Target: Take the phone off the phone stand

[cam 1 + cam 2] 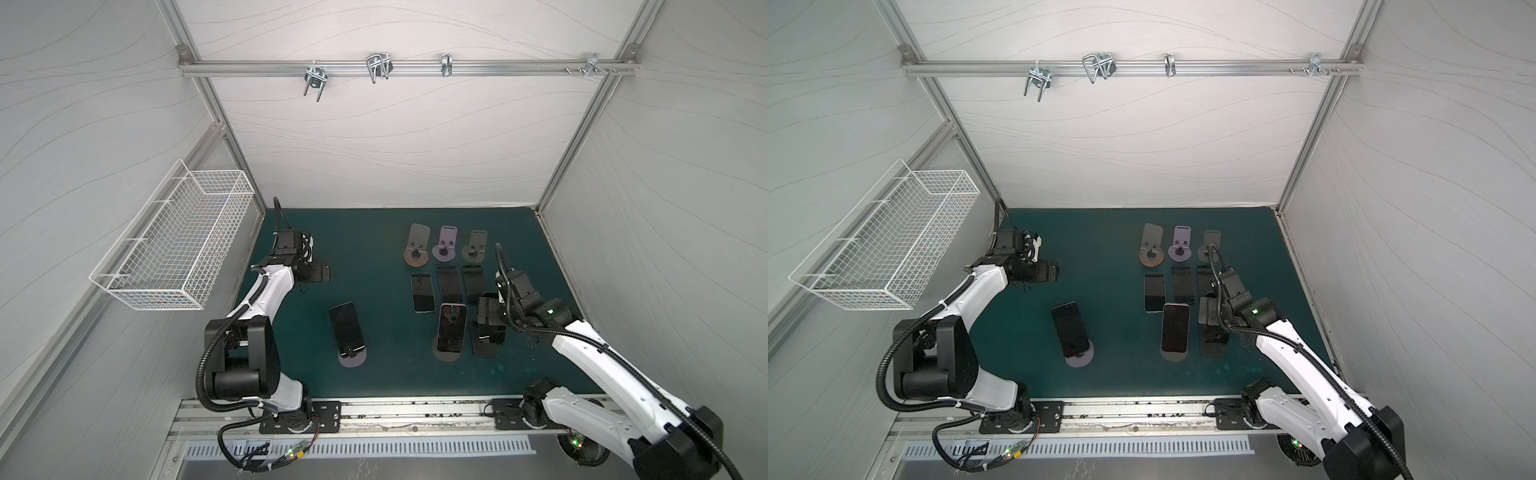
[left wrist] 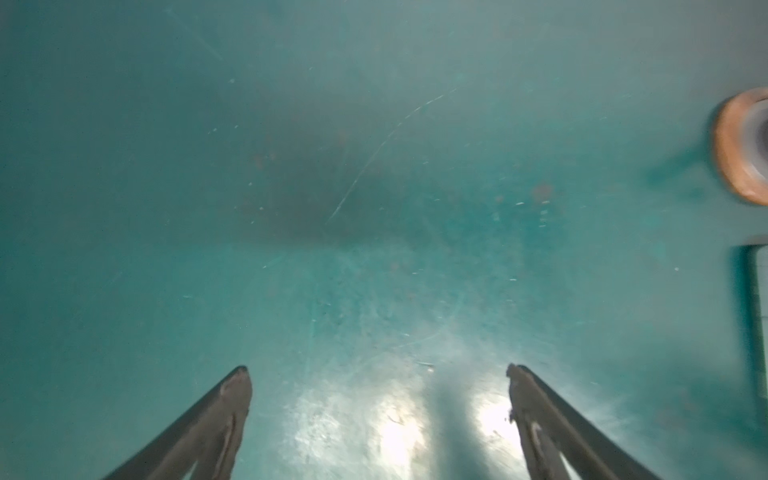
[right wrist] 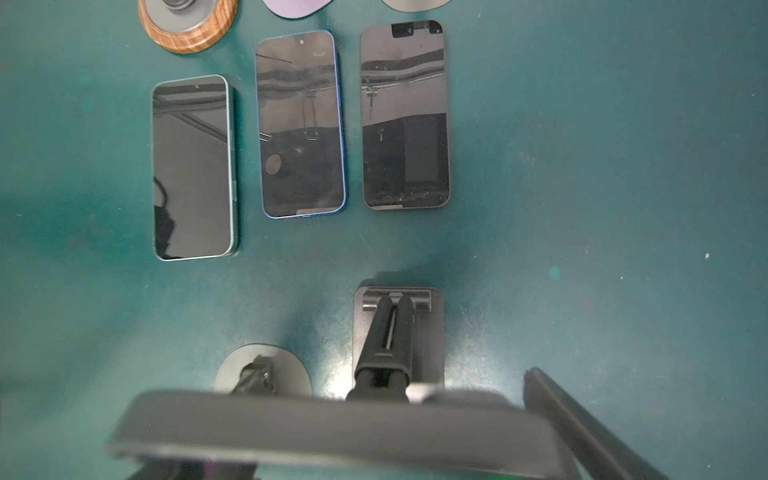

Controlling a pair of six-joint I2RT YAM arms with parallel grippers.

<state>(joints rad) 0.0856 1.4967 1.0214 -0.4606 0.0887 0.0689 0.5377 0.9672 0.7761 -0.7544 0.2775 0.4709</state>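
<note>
Closest to the front edge, the metal rail (image 1: 415, 411) carries both arm bases, and the green mat (image 1: 374, 249) starts just behind it. On the near left of the mat a dark handset (image 1: 347, 330) leans on a lilac holder (image 1: 353, 360) with a round foot. To the right of centre a pink-edged handset (image 1: 451, 328) is propped on a grey holder (image 1: 446, 356). Just beside that, further right, stands the black phone stand (image 3: 390, 332) with the phone (image 3: 332, 428) resting on it, tilted back. The right gripper (image 1: 486, 322) hangs directly over the phone's top edge. In the right wrist view that edge is a blurred dark bar; one finger (image 3: 586, 432) lies just beside its end and the other finger is out of sight, so whether this pincer presses on the phone or only straddles it cannot be told. Beyond the stand three more lie flat in a row, screens up and apart from each other: a green-edged handset (image 3: 191, 166), a blue-edged handset (image 3: 299, 124) and a black handset (image 3: 405, 116). At about that depth but well to the left, the left gripper (image 2: 378, 370) points down at bare mat with its jaws spread wide and nothing between them. Further back three empty holders stand side by side: a wood-footed holder (image 1: 415, 251), a purple holder (image 1: 446, 245) and a pale grey holder (image 1: 473, 245). Past the mat, a white wire basket (image 1: 178, 241) hangs on the left wall and a bar with metal hooks (image 1: 378, 66) crosses the back wall
</note>
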